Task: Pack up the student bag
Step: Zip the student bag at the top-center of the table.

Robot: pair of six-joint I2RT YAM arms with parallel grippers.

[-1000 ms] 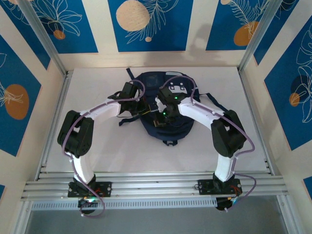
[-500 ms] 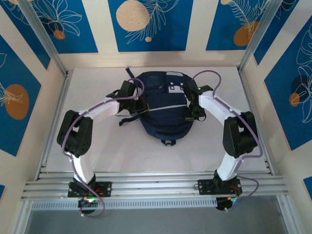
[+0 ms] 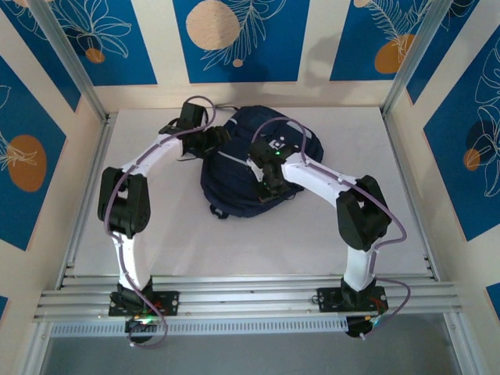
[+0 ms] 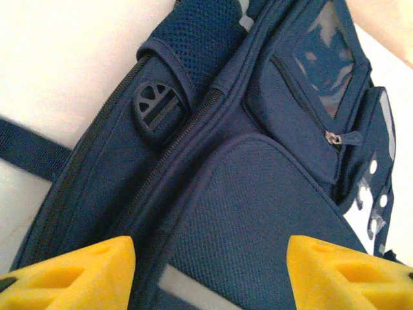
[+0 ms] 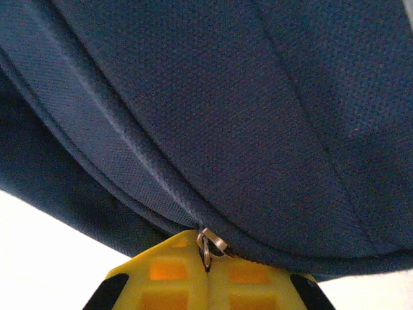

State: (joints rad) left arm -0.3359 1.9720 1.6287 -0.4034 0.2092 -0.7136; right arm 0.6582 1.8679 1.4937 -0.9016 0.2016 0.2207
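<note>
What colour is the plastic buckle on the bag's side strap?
The buckle is black, against the navy student bag; left wrist view shows it best.

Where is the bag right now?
From above, the bag lies at the back middle of the table, the left gripper at its left edge and the right gripper shut on its zipper pull.

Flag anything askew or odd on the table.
The student bag lies slanted across the table, not square to its edges. One strap trails loose off its side. The right pincer is shut on a metal zipper pull at the bag's seam. The left pincer hangs open over its side.
</note>
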